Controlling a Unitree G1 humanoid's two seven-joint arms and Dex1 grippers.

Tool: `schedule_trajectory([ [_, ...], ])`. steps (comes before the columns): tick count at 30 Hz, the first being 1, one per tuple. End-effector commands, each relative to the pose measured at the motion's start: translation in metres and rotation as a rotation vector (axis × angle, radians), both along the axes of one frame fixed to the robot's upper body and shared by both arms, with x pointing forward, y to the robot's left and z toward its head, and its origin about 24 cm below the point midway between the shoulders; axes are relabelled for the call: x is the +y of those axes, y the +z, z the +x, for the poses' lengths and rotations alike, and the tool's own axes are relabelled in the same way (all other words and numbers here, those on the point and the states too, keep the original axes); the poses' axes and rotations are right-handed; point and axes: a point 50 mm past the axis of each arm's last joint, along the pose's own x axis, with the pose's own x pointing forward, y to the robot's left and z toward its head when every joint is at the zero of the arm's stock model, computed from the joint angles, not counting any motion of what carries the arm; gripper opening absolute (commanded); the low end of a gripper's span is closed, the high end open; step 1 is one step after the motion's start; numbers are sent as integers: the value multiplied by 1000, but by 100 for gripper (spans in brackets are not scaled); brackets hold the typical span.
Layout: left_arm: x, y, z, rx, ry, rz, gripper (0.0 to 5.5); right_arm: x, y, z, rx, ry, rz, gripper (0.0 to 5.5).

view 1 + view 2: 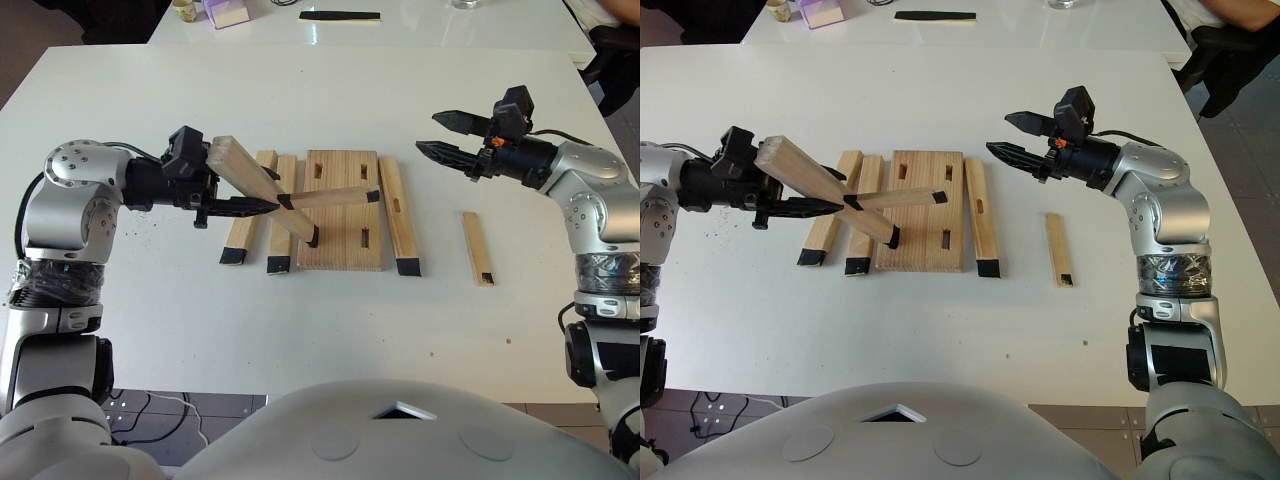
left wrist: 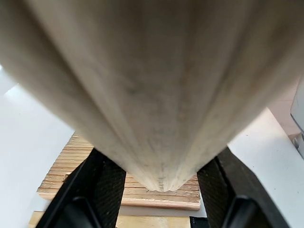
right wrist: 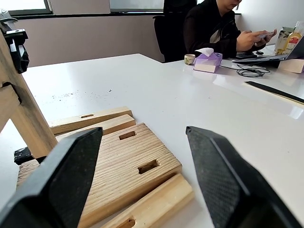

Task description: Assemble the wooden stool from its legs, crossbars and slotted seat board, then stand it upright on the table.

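Legs: four; my left gripper (image 1: 266, 192) pinches one leg (image 1: 240, 168), slanting foot-up over the board (image 1: 343, 235).
Crossbars (image 1: 478, 248): two.
Right gripper (image 1: 428, 132): spread.

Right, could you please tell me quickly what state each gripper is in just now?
Left gripper: shut on a wooden leg.
Right gripper: open, holding nothing.

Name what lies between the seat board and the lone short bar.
Left eye view: one black-tipped wooden leg beside the slotted wooden seat board, then bare white table before the short wooden bar.
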Motion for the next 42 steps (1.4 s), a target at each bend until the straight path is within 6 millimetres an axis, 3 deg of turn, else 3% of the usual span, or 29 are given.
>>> schedule_trajectory([
  [1, -10, -30, -10, 72, 62, 125, 204, 7, -9, -9, 16, 5, -3, 321],
  [5, -25, -37, -25, 104, 37, 156, 204, 17, -18, -20, 44, -2, 32, 321],
  [9, -22, -44, -32, 132, 16, 228, 204, 27, -26, -27, 68, 3, 37, 321],
  [15, -19, -26, -25, 146, -76, 250, 204, 35, -39, -30, 78, -10, -1, 321],
  [19, -26, -55, -16, 189, -112, 327, 204, 41, -44, -26, 70, -46, -13, 321],
  [23, -26, -63, -17, 180, -96, 341, 204, 35, -42, -25, 62, -74, -14, 321],
  [36, -32, -44, -26, 88, 60, 219, 204, 24, -39, -20, 47, -143, -11, 321],
  [37, -33, -43, -25, 78, 75, 214, 242, 23, -38, -19, 45, -148, -11, 321],
  [42, -34, -29, -22, 41, 110, 172, 314, 18, -37, -17, 38, -166, -11, 321],
])
